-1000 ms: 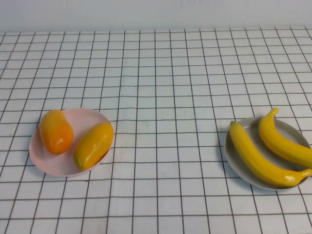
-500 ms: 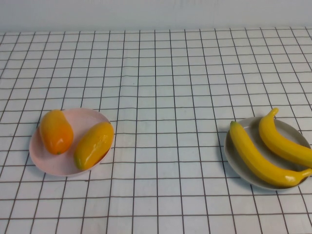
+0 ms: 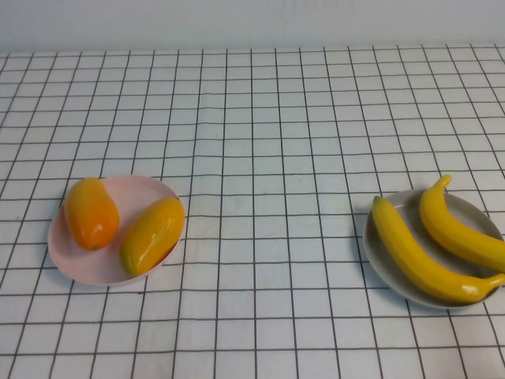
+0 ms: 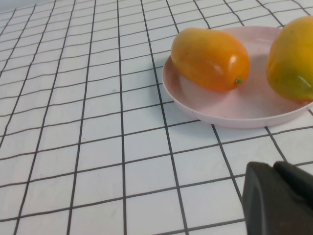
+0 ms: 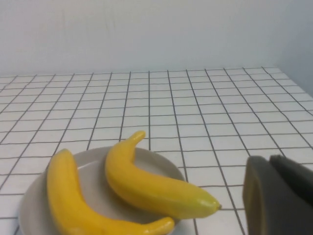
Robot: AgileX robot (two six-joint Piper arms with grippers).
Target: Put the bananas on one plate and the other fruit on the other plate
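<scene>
Two bananas [image 3: 422,251] [image 3: 459,227] lie side by side on the grey-blue plate [image 3: 476,208] at the right. Two mango-like fruits [image 3: 91,213] [image 3: 151,234] lie on the pink plate [image 3: 79,264] at the left. Neither gripper shows in the high view. In the left wrist view, my left gripper [image 4: 275,167] is shut and empty, just short of the pink plate [image 4: 230,110] holding the orange fruit [image 4: 210,58] and the yellower one [image 4: 292,58]. In the right wrist view, my right gripper [image 5: 269,160] is shut and empty beside the grey-blue plate [image 5: 159,164] with both bananas [image 5: 151,188] [image 5: 73,208].
A white cloth with a black grid [image 3: 268,158] covers the table. A pale wall [image 3: 252,24] runs along the far edge. The table's right edge shows in the right wrist view [image 5: 298,83].
</scene>
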